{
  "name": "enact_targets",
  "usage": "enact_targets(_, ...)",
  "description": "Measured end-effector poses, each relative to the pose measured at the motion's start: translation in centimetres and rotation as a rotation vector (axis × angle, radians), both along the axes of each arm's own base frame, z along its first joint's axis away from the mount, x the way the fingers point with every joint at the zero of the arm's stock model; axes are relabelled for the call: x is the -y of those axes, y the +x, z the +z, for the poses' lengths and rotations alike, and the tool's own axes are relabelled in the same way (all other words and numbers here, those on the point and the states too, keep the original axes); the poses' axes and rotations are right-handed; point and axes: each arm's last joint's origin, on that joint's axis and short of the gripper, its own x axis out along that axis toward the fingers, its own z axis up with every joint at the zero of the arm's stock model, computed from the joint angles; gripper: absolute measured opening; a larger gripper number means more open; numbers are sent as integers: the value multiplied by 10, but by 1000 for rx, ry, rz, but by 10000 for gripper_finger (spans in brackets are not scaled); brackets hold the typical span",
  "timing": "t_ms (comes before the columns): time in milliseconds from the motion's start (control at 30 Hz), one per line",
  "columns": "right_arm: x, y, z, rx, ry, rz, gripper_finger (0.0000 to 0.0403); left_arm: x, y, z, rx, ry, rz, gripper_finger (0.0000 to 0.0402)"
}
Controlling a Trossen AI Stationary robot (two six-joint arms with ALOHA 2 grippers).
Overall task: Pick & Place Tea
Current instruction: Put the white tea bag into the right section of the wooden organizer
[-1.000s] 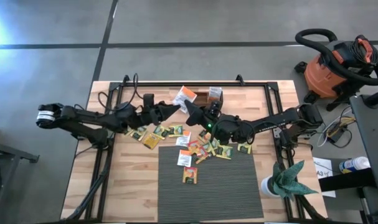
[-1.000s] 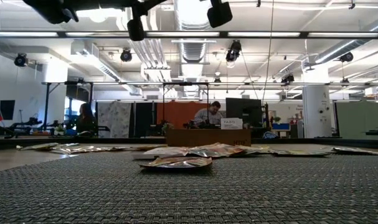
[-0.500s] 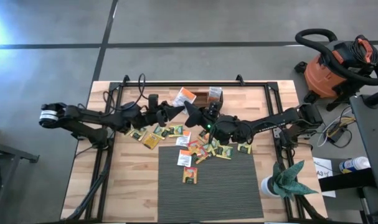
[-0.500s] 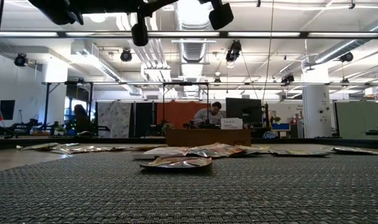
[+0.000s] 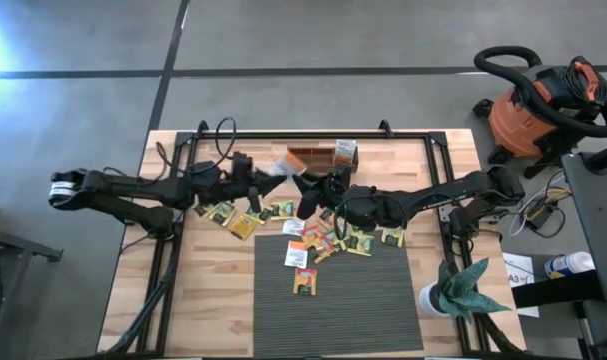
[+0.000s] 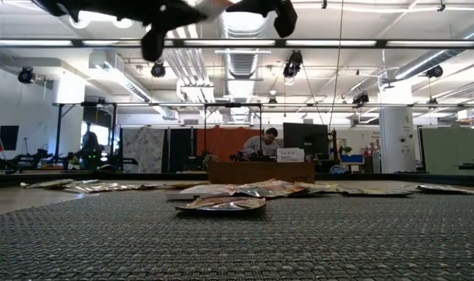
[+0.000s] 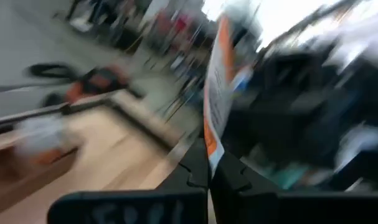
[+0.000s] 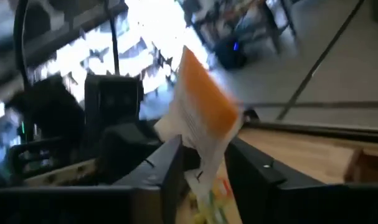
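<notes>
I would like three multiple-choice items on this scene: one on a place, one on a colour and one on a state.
1. Where is the wooden tray?
A. on the grey mat
B. on the bare wood beyond the mat
C. on the floor

2. What colour is the sachet held up between the arms?
A. orange and white
B. blue
C. black

3. How is the left gripper?
A. wide open, empty
B. shut on the sachet
C. resting on the mat

Key: 1 B, the high view shows the tray on bare wood past the mat's edge. 2 A, both wrist views show orange and white. 3 B, its fingers pinch the sachet's edge, while the right gripper stands open around it.
</notes>
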Motion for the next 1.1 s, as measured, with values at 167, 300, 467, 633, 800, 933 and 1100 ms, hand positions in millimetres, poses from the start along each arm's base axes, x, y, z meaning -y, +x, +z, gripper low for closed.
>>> enact_targets(167, 2, -26, 2, -249, 1, 164, 161, 2, -30, -11, -410, 213, -53, 1)
enact_targets(300, 13, -36, 1, -364, 45, 322, 166, 4, -41, -8, -669, 371, -192, 1)
enact_targets(467, 24, -30, 3, -421, -24, 419, 162, 6, -25, -1, -845, 526, -384, 1)
enact_targets(633, 21, -13, 13, -531, -156, 506, 162, 4, 2, -3, -1038, 637, -519, 0)
enact_targets(800, 15, 4, 13, -739, -182, 556, 158, 2, 29, 9, -1061, 690, -558, 0)
enact_targets(933, 8, 16, 15, -793, -196, 572, 155, 2, 39, 23, -1026, 736, -560, 0)
enact_targets(1100, 3, 27, 18, -808, -253, 541, 155, 2, 43, 35, -987, 764, -555, 0)
